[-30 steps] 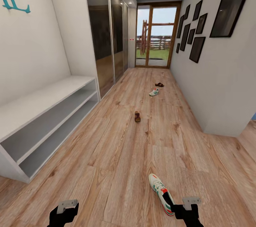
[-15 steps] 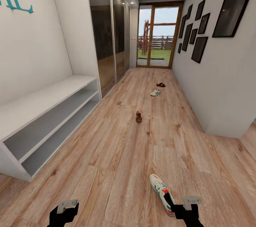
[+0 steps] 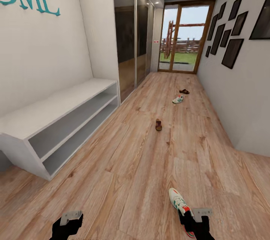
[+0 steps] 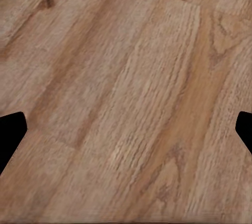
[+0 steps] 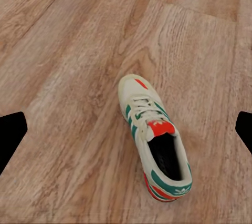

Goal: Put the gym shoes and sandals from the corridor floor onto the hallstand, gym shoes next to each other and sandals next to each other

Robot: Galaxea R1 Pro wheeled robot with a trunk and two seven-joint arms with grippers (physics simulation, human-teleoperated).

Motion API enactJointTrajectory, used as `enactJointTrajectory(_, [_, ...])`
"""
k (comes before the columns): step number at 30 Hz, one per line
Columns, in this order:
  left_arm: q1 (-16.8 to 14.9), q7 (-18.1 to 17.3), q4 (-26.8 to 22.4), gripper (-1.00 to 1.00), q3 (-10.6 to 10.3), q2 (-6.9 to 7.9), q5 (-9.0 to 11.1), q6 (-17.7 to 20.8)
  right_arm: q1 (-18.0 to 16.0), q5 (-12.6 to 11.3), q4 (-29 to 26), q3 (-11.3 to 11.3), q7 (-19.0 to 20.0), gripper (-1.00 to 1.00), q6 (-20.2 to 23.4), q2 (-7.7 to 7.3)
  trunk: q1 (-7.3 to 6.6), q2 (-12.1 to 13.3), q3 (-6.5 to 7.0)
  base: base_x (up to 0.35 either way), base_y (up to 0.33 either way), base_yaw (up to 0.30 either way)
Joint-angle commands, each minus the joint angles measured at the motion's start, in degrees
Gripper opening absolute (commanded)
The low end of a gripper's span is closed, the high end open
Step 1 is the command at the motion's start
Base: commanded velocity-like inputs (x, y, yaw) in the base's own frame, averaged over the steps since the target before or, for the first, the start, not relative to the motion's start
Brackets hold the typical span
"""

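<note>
One gym shoe (image 3: pixel 178 200) lies on the corridor floor (image 3: pixel 123 165) just ahead of my right gripper (image 3: pixel 198 219), which partly covers its heel. In the right wrist view this gym shoe (image 5: pixel 152 140) rests on the planks under the wide-apart fingers, untouched. The second gym shoe (image 3: pixel 177 99) is far down the corridor, with a dark sandal (image 3: pixel 184 91) just beyond it. Another sandal (image 3: pixel 158 124) lies mid-corridor. The pale grey hallstand (image 3: pixel 56 116) stands along the left wall, its shelves bare. My left gripper (image 3: pixel 69 220) is open over bare floor (image 4: pixel 126 98).
Mirrored wardrobe doors (image 3: pixel 131 44) continue past the hallstand on the left. A glass door (image 3: pixel 183 39) closes the far end. Dark picture frames (image 3: pixel 228 41) hang on the right wall, which juts out at a corner (image 3: pixel 243 146).
The camera has swung, so the whole scene sits further right in the picture and more of the hallstand shows. The near gym shoe now lies closer to my right gripper. No shoe has moved.
</note>
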Motion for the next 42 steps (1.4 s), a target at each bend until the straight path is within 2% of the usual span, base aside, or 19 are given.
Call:
enactJointTrajectory(1, [-0.05, -0.03, 0.07, 1.00, 0.04, -0.01, 0.22, -0.19, -0.01, 0.12, 0.01, -0.02, -0.03, 1.00, -0.16, -0.01, -0.01, -0.02, -0.05, 0.059, 0.000, 0.244])
enactJointTrajectory(16, [0.02, -0.03, -0.01, 1.00, 0.04, -0.01, 0.19, -0.19, -0.02, 0.10, 0.01, 0.05, 0.03, 1.00, -0.16, -0.09, -0.01, -0.02, -0.05, 0.093, -0.003, 0.038])
enactJointTrajectory(29, [0.01, -0.03, -0.02, 1.00, 0.03, -0.01, 0.13, -0.20, -0.01, 0.11, 0.22, 0.06, 0.03, 1.00, -0.16, -0.09, -0.01, -0.02, -0.05, 0.144, -0.139, 0.000])
enactJointTrajectory(42, [0.00, -0.03, -0.10, 1.00, 0.03, -0.01, 0.14, -0.19, -0.02, 0.10, 1.38, -0.02, 0.11, 1.00, -0.16, -0.08, -0.01, -0.02, -0.05, 0.026, -0.040, 0.000])
